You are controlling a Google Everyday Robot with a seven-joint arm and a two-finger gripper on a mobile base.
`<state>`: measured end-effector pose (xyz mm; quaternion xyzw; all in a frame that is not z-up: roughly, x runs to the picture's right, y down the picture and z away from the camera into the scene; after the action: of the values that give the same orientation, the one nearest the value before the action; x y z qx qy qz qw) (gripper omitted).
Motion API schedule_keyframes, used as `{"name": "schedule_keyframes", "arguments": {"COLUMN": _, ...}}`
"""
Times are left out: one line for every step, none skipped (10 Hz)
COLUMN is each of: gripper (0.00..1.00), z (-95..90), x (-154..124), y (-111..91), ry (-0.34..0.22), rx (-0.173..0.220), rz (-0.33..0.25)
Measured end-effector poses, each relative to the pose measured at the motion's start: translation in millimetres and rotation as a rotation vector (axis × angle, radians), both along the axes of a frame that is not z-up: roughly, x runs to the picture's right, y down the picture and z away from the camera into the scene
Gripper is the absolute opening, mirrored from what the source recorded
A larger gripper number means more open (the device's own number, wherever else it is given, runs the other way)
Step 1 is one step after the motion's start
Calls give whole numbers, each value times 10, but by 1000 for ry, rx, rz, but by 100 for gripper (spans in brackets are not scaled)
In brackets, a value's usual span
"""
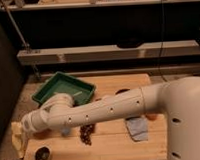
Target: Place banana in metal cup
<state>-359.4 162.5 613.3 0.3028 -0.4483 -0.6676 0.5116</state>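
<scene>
My gripper [24, 129] hangs at the table's left edge, at the end of the white arm [110, 111] that reaches in from the right. It is shut on the banana [18, 142], a pale cream, slim piece that hangs down from it past the table edge. The metal cup [42, 154] stands on the wooden table [111, 149] near the front left corner, just right of and below the banana's lower end. Banana and cup are apart.
A green tray [64, 88] sits at the back left, partly behind the arm. A brown clump [87, 134] lies mid-table, a light blue cloth [138, 128] to its right. A dark shelf unit [112, 51] runs behind the table.
</scene>
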Motion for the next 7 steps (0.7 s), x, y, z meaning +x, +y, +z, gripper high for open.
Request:
{"name": "schedule_keyframes", "arguments": {"gripper": 0, "z": 52, "x": 48, "y": 16, "ry": -15, "rx": -13, "rz": -6}}
{"name": "schedule_keyframes", "arguments": {"gripper": 0, "z": 106, "x": 141, "y": -9, "ry": -28, "rx": -25, "rz": -12}}
{"name": "schedule_keyframes", "arguments": {"gripper": 0, "z": 185, "x": 253, "y": -68, "ry": -37, "rx": -40, "rz": -19}}
{"name": "schedule_keyframes", "arguments": {"gripper": 0, "z": 281, "x": 335, "y": -110, "ry": -44, "rx": -63, "rz": -31}}
{"name": "schedule_keyframes", "arguments": {"gripper": 0, "z": 325, "x": 359, "y": -135, "ry": -51, "rx": -74, "rz": -42}}
{"name": "schedule_keyframes", "arguments": {"gripper": 0, "z": 349, "x": 377, "y": -131, "ry": -54, "rx": -78, "rz": -50}}
{"name": "schedule_keyframes", "arguments": {"gripper": 0, "z": 377, "x": 414, "y": -124, "ry": -56, "rx": -76, "rz": -58}}
